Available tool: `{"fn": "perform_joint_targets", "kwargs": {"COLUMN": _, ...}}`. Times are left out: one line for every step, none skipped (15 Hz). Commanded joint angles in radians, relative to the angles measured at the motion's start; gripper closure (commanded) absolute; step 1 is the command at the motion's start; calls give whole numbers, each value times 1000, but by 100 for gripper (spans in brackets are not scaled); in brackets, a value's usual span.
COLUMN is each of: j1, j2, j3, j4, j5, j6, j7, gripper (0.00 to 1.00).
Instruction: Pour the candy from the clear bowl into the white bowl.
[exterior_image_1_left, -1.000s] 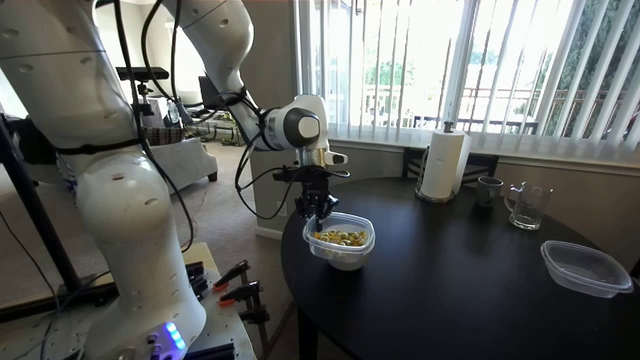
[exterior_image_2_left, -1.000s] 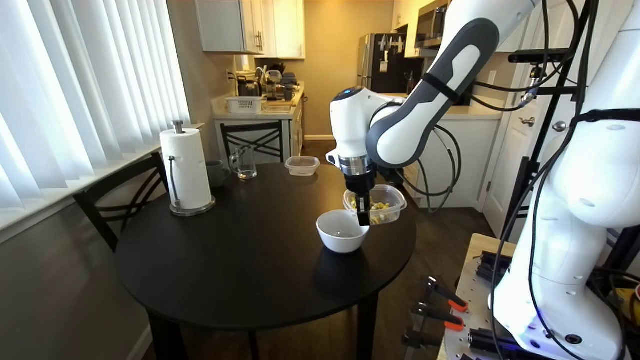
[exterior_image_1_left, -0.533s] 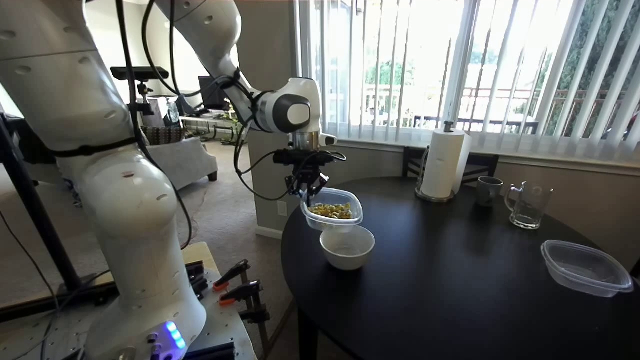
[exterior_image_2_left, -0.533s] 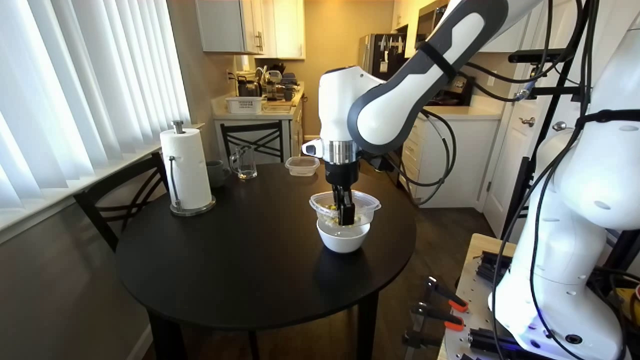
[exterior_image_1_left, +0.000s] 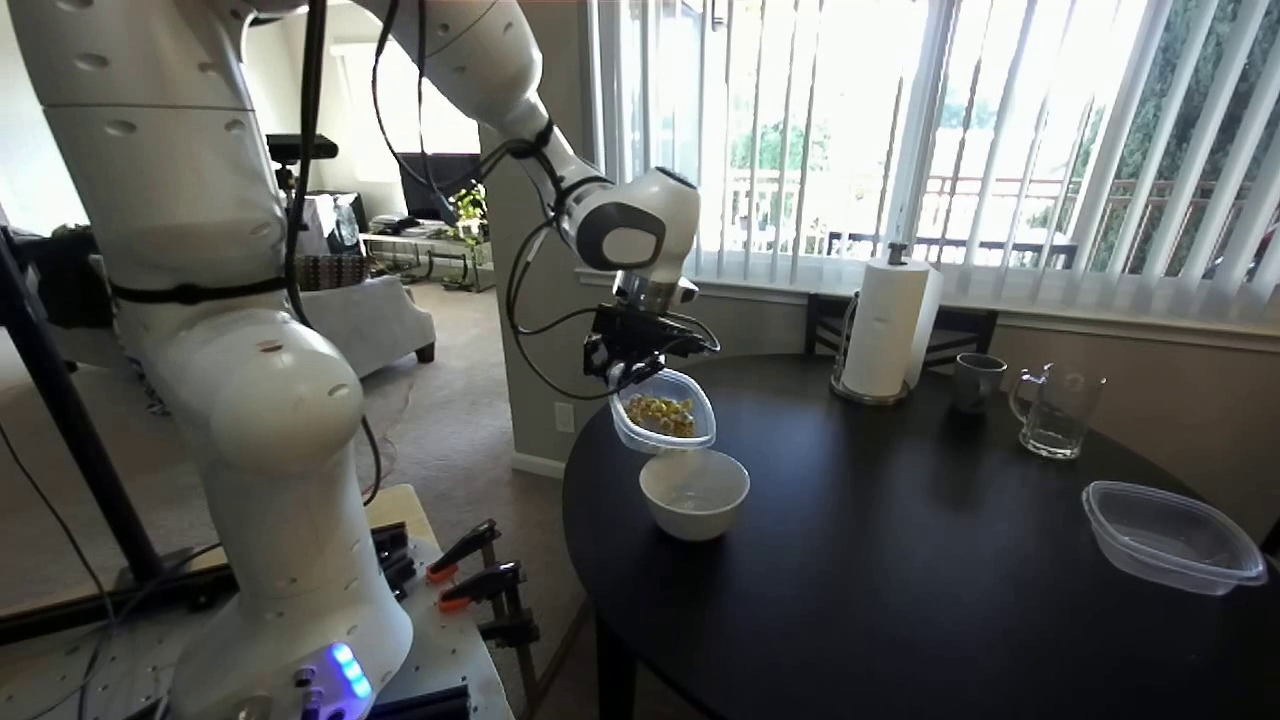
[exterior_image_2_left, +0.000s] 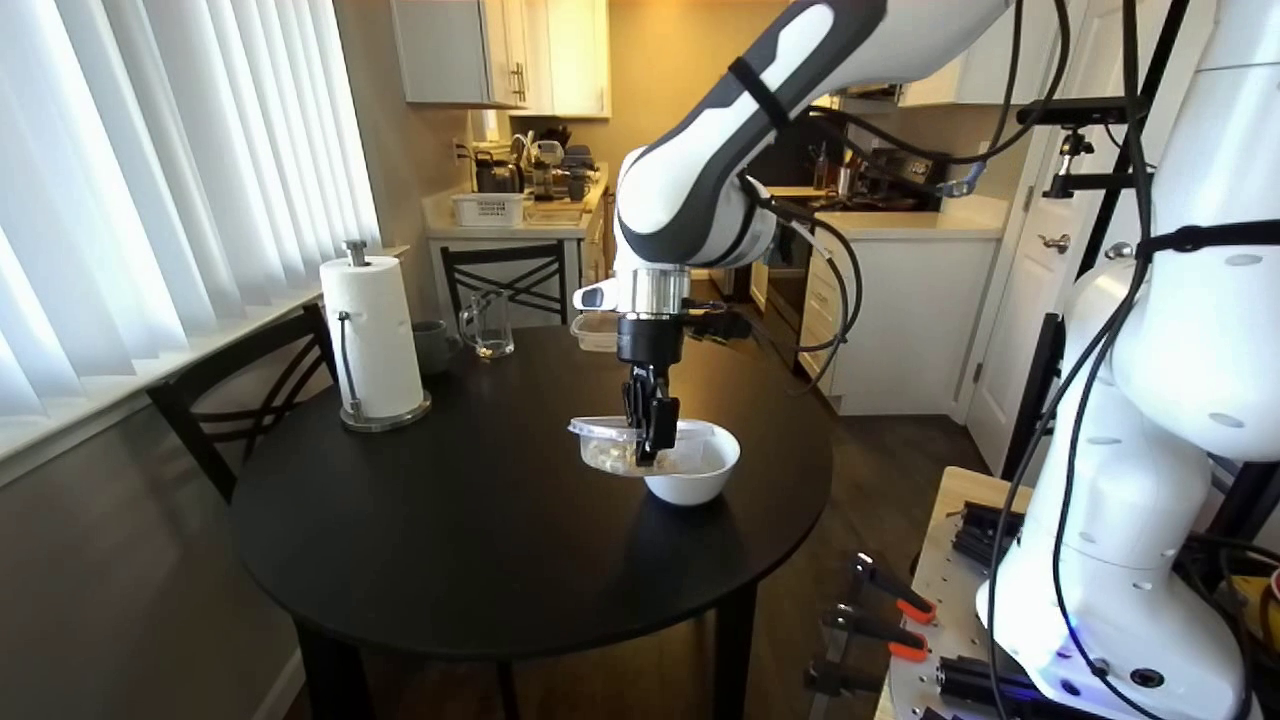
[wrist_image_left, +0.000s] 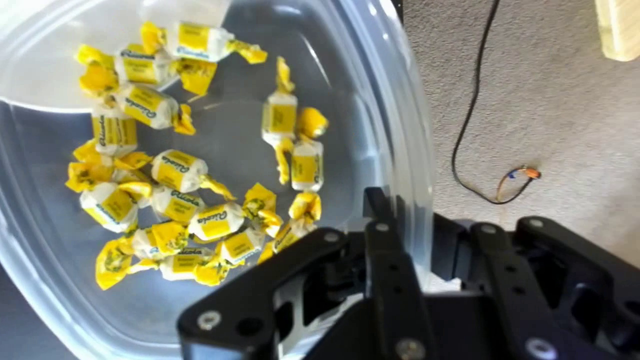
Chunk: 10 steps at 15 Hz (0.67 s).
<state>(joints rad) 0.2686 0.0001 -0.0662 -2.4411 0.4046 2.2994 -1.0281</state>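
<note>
My gripper (exterior_image_1_left: 622, 380) is shut on the near wall of the clear bowl (exterior_image_1_left: 690, 440) and holds it up, tilted. In the wrist view the fingers (wrist_image_left: 415, 230) stand on either side of its rim (wrist_image_left: 407, 120). Yellow-and-white wrapped candy (wrist_image_left: 180, 170) lies inside it, and shows as a heap (exterior_image_1_left: 660, 412) in an exterior view. The white bowl (exterior_image_1_left: 690, 515) stands upright on the table with no candy visible in it. The clear bowl (exterior_image_2_left: 605, 455) overlaps one side of the white bowl (exterior_image_2_left: 690, 490) in an exterior view; the height between them is unclear.
The round black table (exterior_image_1_left: 900, 600) also bears a second clear container (exterior_image_1_left: 1170, 550), a glass mug (exterior_image_1_left: 1055, 415), a grey mug (exterior_image_1_left: 977, 383) and a paper towel roll (exterior_image_1_left: 885, 330). Chairs stand behind it (exterior_image_2_left: 510, 290). Clamps (exterior_image_1_left: 480, 580) stick out from the robot's stand.
My gripper has carried the clear bowl partly over the white bowl towards the window side, and turned and tilted it. The candy is still inside it. The white bowl has not moved.
</note>
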Motion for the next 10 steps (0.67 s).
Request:
{"fn": "perform_joint_targets", "kwargs": {"j1": -129, "j2": 112, "j3": 31, "j4": 122, "j5": 101, "j6": -206, "j7": -187, "gripper": 98}}
{"fn": "perform_joint_targets", "kwargs": {"j1": -160, "j2": 130, "j3": 30, "j4": 147, "j5": 99, "j6": -271, "j7": -183, "gripper": 98}}
{"fn": "perform_joint_targets", "kwargs": {"j1": -187, "j2": 156, "j3": 33, "j4": 175, "j5": 102, "j6": -331, "j7": -182, "gripper": 98}}
{"fn": "perform_joint_targets", "kwargs": {"j1": -213, "j2": 163, "j3": 34, "j4": 186, "j5": 101, "j6": -395, "j7": -169, "gripper": 97}}
{"fn": "perform_joint_targets", "kwargs": {"j1": -234, "j2": 188, "j3": 38, "j4": 208, "j5": 106, "j6": -447, "j7": -156, "gripper": 97}}
{"fn": "perform_joint_targets", "kwargs": {"j1": -254, "j2": 191, "j3": 38, "j4": 210, "j5": 111, "j6": -481, "j7": -151, "gripper": 97}}
{"fn": "perform_joint_targets", "kwargs": {"j1": -270, "j2": 206, "j3": 41, "j4": 223, "j5": 118, "j6": -509, "j7": -145, "gripper": 97}}
{"fn": "perform_joint_targets", "kwargs": {"j1": -286, "j2": 210, "j3": 42, "j4": 224, "j5": 122, "j6": -533, "j7": -148, "gripper": 97}}
{"fn": "perform_joint_targets", "kwargs": {"j1": -296, "j2": 224, "j3": 45, "j4": 233, "j5": 128, "j6": -547, "j7": -145, "gripper": 97}}
{"fn": "perform_joint_targets", "kwargs": {"j1": -306, "j2": 229, "j3": 47, "j4": 237, "j5": 135, "j6": -563, "j7": -145, "gripper": 97}}
